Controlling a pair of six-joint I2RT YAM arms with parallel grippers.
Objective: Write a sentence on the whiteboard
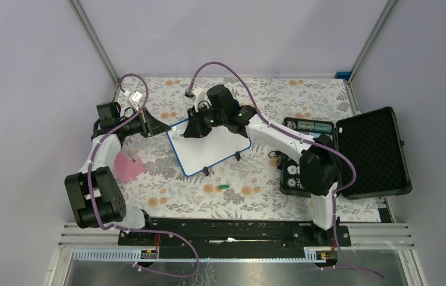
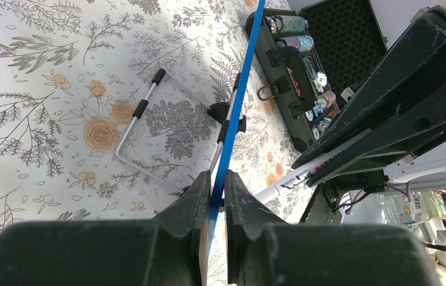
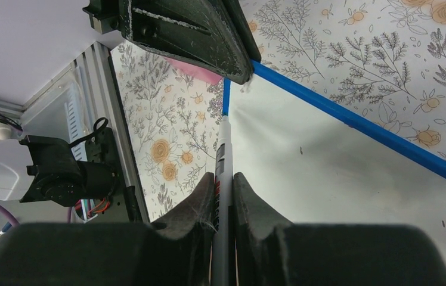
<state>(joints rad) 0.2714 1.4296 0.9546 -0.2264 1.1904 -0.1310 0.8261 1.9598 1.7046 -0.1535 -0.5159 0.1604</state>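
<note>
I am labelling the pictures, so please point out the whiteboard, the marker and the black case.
whiteboard point(image 1: 214, 154): top view, bare white face.
marker point(image 3: 223, 158): right wrist view, white barrel.
black case point(image 1: 373, 152): top view, open foam lid.

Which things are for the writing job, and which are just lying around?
For the job: whiteboard, marker, left tool pinching the board's blue edge, right tool holding the marker.
Lying about: pink cloth, small green piece, black case.

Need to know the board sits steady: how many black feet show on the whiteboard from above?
2. Both on the whiteboard's near edge: the left foot by its near corner, the right foot further right. More may hide underneath.
</note>
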